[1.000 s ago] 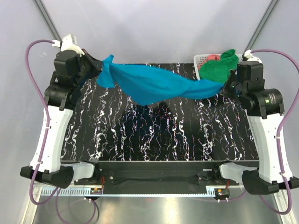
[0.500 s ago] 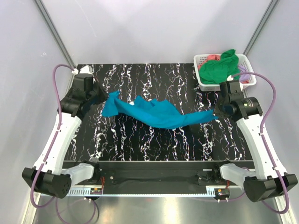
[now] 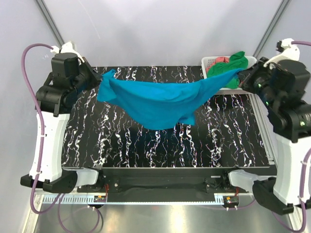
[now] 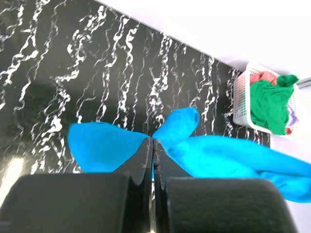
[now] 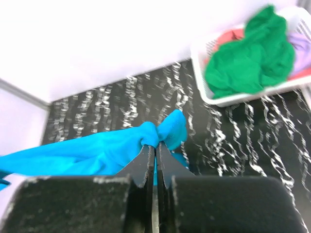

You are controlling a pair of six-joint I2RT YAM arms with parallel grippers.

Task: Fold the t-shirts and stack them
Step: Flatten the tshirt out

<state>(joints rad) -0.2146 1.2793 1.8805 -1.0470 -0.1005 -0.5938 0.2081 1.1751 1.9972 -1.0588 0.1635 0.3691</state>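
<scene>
Hidden or unclear:
- From above, the left gripper [image 3: 98, 77] has its tips lost in cloth. Its wrist view shows the jaws pressed together, pinching a bunched corner of the teal-blue t-shirt [image 3: 155, 102].
- No neck opening or sleeves can be picked out on this shirt, and its front cannot be told from its back.
- From above I cannot tell whether the lowest fold touches the table [image 3: 218, 141].
- The right gripper [image 3: 241, 77] is half masked by its own arm in the top view. Its wrist view is somewhat blurred and shows the jaws closed on a gathered bunch of the same shirt.
- The lilac shirt [image 5: 301, 41] shows only as a sliver at the basket's right edge.

Task shirt:
- It is slung between the two grippers over the far half of the table.
- The top edge is pulled fairly taut from left to right.
- The body sags in a broad belly, deepest right of centre.
- The colour is plain and the cloth is softly creased.

Surroundings:
- The table is black with white veining.
- A white lattice basket [image 3: 208, 62] sits at the far right corner.
- A bright green shirt [image 3: 228, 68] is heaped on top in the basket.
- A coral-pink shirt [image 3: 221, 59] shows behind the green one.
- In the top view the teal shirt's right end crosses in front of the basket's near wall.
</scene>
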